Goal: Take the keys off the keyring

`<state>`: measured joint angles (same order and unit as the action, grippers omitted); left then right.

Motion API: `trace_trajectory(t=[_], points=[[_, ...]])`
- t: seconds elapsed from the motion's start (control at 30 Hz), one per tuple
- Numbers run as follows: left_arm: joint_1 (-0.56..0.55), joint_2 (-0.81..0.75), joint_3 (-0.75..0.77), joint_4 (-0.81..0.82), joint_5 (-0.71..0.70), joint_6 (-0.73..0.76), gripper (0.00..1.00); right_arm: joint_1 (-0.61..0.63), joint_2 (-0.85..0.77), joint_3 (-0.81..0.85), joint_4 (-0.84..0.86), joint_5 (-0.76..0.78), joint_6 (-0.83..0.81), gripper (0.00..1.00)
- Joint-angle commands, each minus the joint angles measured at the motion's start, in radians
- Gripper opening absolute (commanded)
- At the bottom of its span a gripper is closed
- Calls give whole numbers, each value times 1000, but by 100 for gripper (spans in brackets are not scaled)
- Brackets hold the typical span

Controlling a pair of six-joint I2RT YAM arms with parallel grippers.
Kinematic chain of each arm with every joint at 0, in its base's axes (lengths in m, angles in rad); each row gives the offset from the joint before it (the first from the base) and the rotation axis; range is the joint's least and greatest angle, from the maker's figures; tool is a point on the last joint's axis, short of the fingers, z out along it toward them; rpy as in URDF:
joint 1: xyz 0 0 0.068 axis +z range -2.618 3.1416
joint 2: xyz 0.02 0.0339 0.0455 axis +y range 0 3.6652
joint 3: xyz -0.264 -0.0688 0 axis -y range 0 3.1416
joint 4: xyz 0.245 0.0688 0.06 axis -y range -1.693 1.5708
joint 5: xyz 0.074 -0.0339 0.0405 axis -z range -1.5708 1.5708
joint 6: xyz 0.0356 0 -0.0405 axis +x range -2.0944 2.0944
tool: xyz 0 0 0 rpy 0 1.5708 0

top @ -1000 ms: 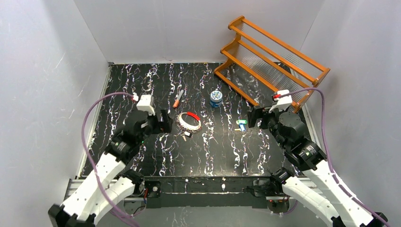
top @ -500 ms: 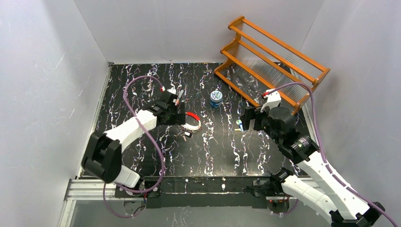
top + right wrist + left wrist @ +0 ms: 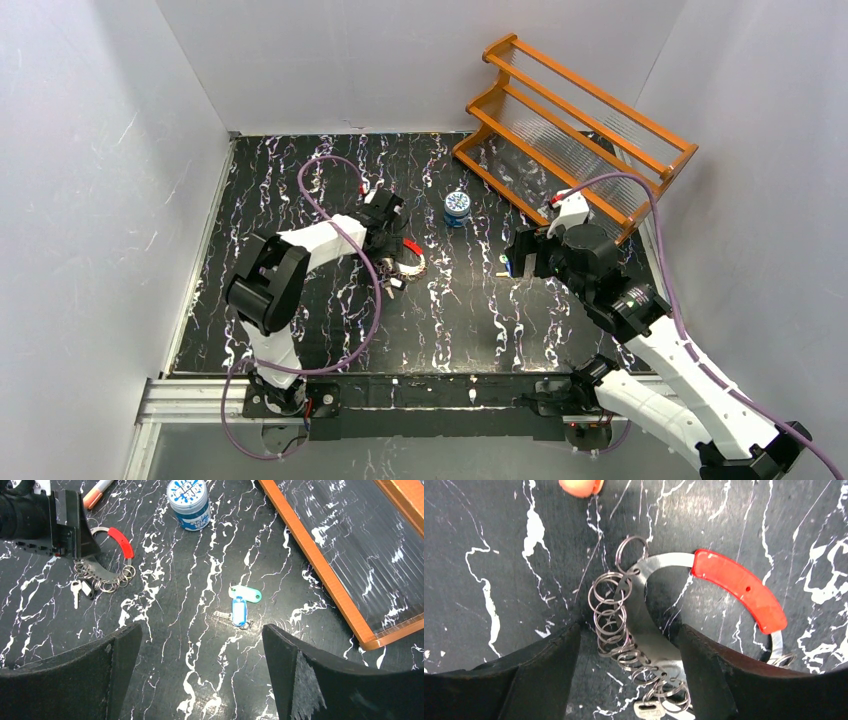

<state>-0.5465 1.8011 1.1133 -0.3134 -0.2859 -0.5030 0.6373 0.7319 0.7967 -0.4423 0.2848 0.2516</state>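
Keyring heading: the keyring [image 3: 640, 612] lies flat on the surface [image 3: 499, 555], red section [image 3: 739, 592] facing the blue tin [image 3: 457, 207], the keys [image 3: 75, 592] off the side farthest from the tin; long axis partly hidden, cannot tell
Keyring look: flat silvery band bent in an arc, small wire rings [image 3: 606, 607] strung along it; one key silvery, one dark
Keyring place: near the tin, left of it and closer to the arm bases
Left pincer [image 3: 629, 640]: open, one finger each side of the band where the wire rings are strung, a gap on both sides
Right pincer [image 3: 200, 650]: wide open, empty, right of the tin, well apart from the keyring
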Motion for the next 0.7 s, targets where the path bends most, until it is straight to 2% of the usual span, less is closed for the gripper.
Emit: trace_trajectory(t=[0.0,0.23,0.4,0.53,0.67], points=[[-8,23,6,18,-38,-27,66,2,-2,47,16,-21,-2,99],[-72,13,-79,45,-37,-42,48,3,39,52,11,-59,-16,99],[-105,-61,-139,109,-10,-58,29,2,84,54,14,-120,-28,99],[-138,-118,-165,155,2,-74,23,3,143,33,31,-181,2,99],[-148,-172,-224,241,57,-114,15,4,193,-68,154,-258,97,99]])
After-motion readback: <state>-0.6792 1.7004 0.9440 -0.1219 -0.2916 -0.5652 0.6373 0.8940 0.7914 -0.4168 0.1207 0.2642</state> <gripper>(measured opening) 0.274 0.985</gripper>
